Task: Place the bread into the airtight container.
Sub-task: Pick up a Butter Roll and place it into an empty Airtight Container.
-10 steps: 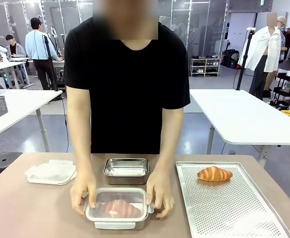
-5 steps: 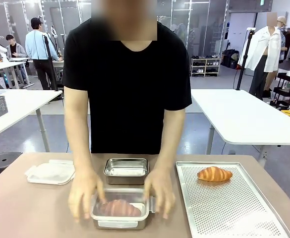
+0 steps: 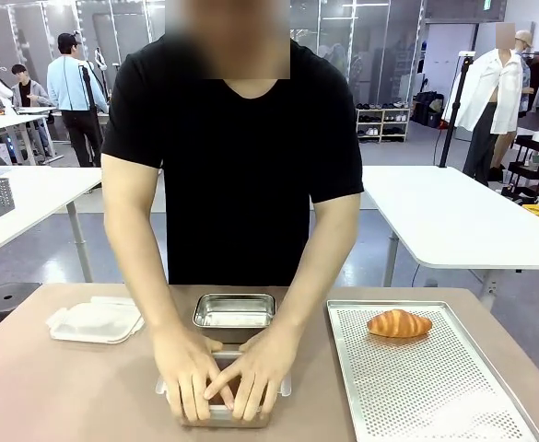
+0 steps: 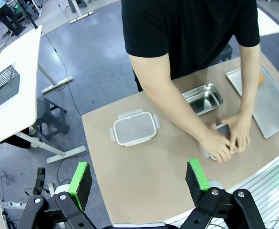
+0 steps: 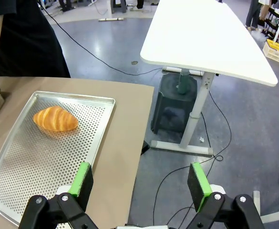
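A golden croissant, the bread, lies on the perforated metal tray at the right. Near the table's front edge, a person's two hands press flat on top of a lidded steel airtight container, hiding what is inside it. Just behind it stands a second steel container, open and empty. My left gripper hangs open high above the table with nothing between its fingers. Over the table's right edge, my right gripper is open and holds nothing.
A clear plastic lid lies loose at the table's left. The person stands at the far side, arms reaching over the middle. White tables and a stool stand beyond the right edge.
The person's hands moved from the sides of the near container onto its lid, covering the croissant that showed through it.
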